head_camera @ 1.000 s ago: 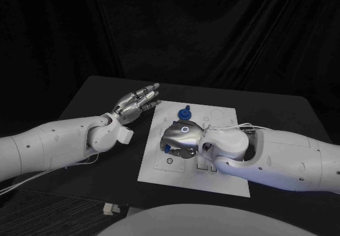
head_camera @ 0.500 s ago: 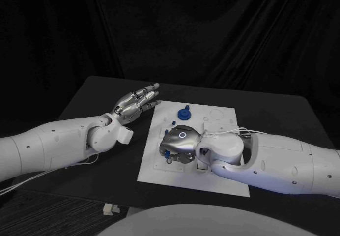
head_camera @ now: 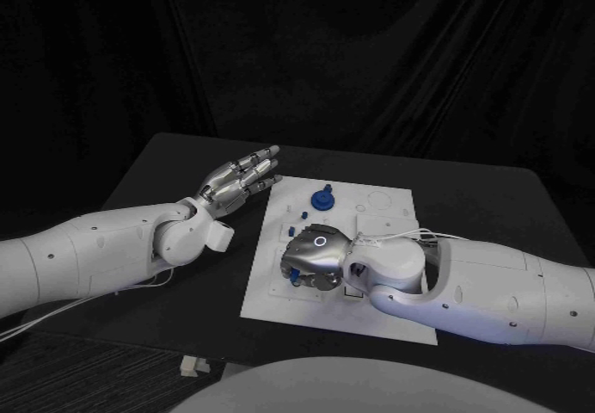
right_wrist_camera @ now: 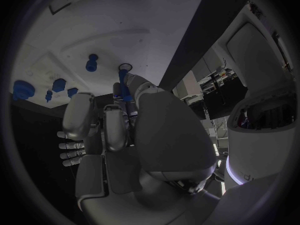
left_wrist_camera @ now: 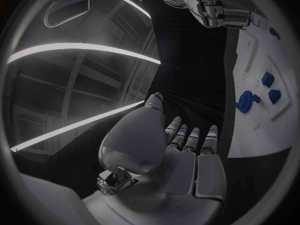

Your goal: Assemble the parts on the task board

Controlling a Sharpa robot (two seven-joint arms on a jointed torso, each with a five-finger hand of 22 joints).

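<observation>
The white task board [head_camera: 378,206] lies in the middle of the black table. My right hand [head_camera: 313,256] hangs over its near left part and pinches a blue peg [right_wrist_camera: 125,87] between thumb and fingers, close to a round ringed hole [right_wrist_camera: 124,67]. A round blue part [head_camera: 322,200] stands near the board's far edge, with two smaller blue parts [head_camera: 302,215] beside it. My left hand [head_camera: 238,182] is open, fingers stretched, just off the board's far left corner, holding nothing. The left wrist view shows the board [left_wrist_camera: 275,65], the round blue part [left_wrist_camera: 245,101] and my right hand [left_wrist_camera: 219,7].
Another short blue part [right_wrist_camera: 92,62] stands on the board beyond the hole. The black table [head_camera: 496,198] runs under my right arm to the right of the board. A small pale object [head_camera: 188,365] sits by the table's near left edge.
My right hand has shifted a little toward the board's near edge with the blue peg, uncovering the small blue parts behind it. The left hand has not moved.
</observation>
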